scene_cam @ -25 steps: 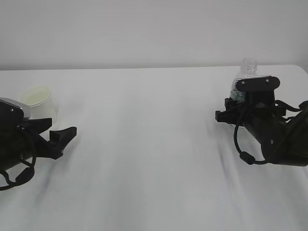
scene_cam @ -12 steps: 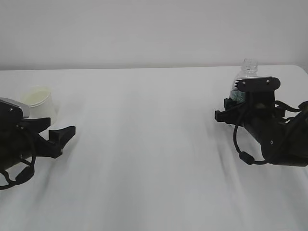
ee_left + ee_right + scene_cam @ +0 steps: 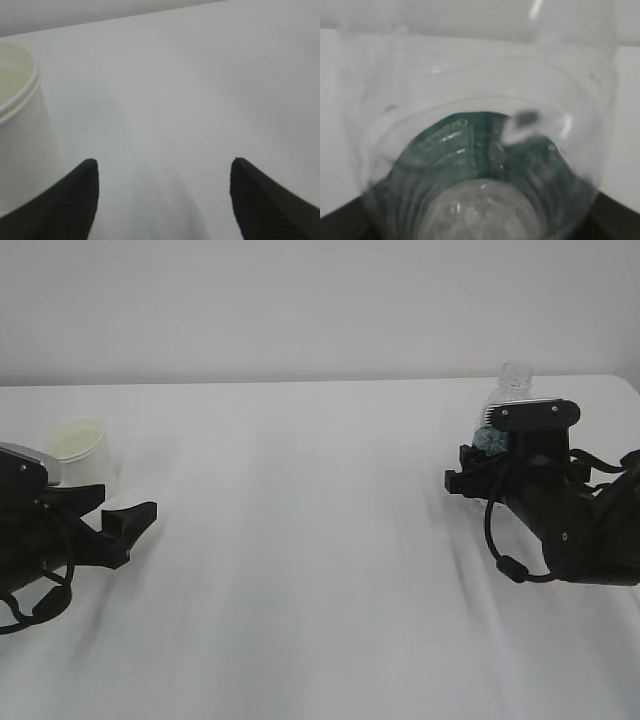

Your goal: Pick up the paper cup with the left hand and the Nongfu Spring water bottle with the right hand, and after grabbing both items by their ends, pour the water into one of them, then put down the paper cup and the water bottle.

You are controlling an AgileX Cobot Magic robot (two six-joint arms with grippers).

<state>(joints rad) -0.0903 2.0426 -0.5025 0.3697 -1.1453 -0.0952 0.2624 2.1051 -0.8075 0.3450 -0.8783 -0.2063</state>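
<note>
The white paper cup stands upright on the table at the far left, and its wall and rim fill the left edge of the left wrist view. My left gripper lies low just right of the cup, open and holding nothing, its fingertips apart from the cup. At the far right stands the clear Nongfu Spring water bottle, with its green label partly hidden behind my right gripper. The jaws lie to either side of the bottle. Only dark finger corners show, so contact is unclear.
The white table stretches between the two arms with a plain white wall behind. Its back edge runs just behind the cup and bottle. The black right arm and its cables lie low on the table at the right.
My right gripper has opened slightly around the bottle. The left gripper and cup have not moved.
</note>
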